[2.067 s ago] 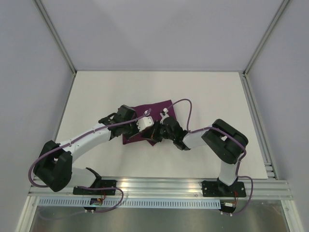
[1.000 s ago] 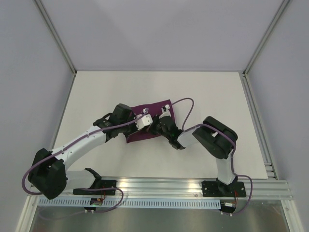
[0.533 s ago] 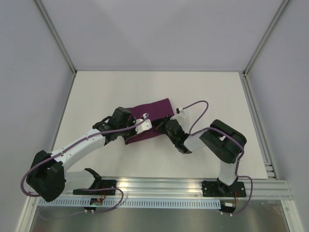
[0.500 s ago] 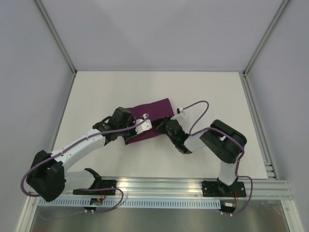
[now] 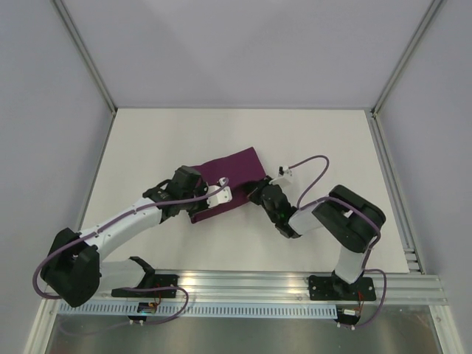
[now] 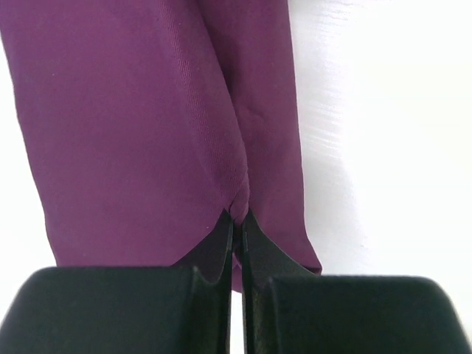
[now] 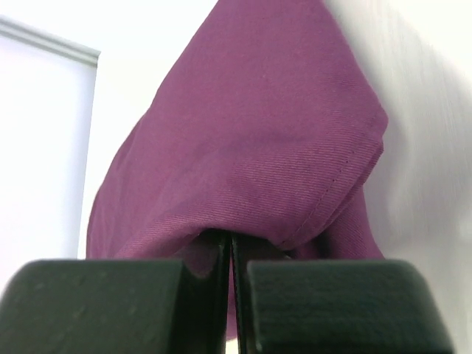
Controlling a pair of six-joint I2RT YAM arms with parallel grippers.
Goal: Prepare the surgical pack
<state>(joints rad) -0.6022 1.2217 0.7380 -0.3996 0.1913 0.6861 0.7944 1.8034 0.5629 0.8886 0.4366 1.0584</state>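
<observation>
The left arm has barely moved since the earlier frames, the right wrist shifting rightward and uncovering more of the purple cloth (image 5: pixel 234 168). Cloth lies folded near the middle of the white table (image 5: pixel 147 140), its near edge spanning the two tools. Left gripper (image 6: pixel 237 221) is clenched on a pinched crease at the cloth's near hem. Right gripper (image 7: pixel 228 240) is clenched on a rounded fold, fabric draping over its fingertips. Cloth extends away from both grippers.
</observation>
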